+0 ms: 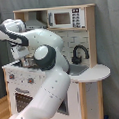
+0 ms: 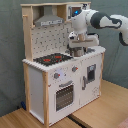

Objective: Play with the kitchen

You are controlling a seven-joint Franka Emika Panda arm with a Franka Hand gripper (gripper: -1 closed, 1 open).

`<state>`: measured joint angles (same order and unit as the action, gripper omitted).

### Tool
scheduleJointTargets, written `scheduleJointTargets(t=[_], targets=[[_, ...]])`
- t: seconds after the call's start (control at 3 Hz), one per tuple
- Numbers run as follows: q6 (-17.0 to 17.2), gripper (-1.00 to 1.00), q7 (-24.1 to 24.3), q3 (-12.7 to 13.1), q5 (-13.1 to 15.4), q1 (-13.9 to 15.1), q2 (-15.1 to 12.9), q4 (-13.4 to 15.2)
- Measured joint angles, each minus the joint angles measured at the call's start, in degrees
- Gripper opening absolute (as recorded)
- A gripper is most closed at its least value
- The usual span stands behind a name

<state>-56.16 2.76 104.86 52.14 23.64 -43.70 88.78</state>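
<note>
**Q:** Where is the kitchen?

**A:** It stands on a wooden floor against a grey backdrop. Its black-red hob sits beneath the grey hood.

**Q:** And the arm?

**A:** The white arm's gripper hangs over the worktop beside the hob. Whether its fingers are spread or closed cannot be told.

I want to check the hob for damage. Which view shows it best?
The second exterior view: the hob lies in the open there, its black and red top unobstructed, with the gripper to its right. In the first exterior view the arm hides nearly all of it.
</note>
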Motion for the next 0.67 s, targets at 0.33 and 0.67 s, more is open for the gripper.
scheduleJointTargets(t=[0.33, 0.67], targets=[[-1.27, -1.0, 0.65, 2.43, 0.02, 4.28, -0.79, 3.7], [-2.52, -1.0, 0.71, 4.58, 0.11, 8.89, -1.5, 7.01]])
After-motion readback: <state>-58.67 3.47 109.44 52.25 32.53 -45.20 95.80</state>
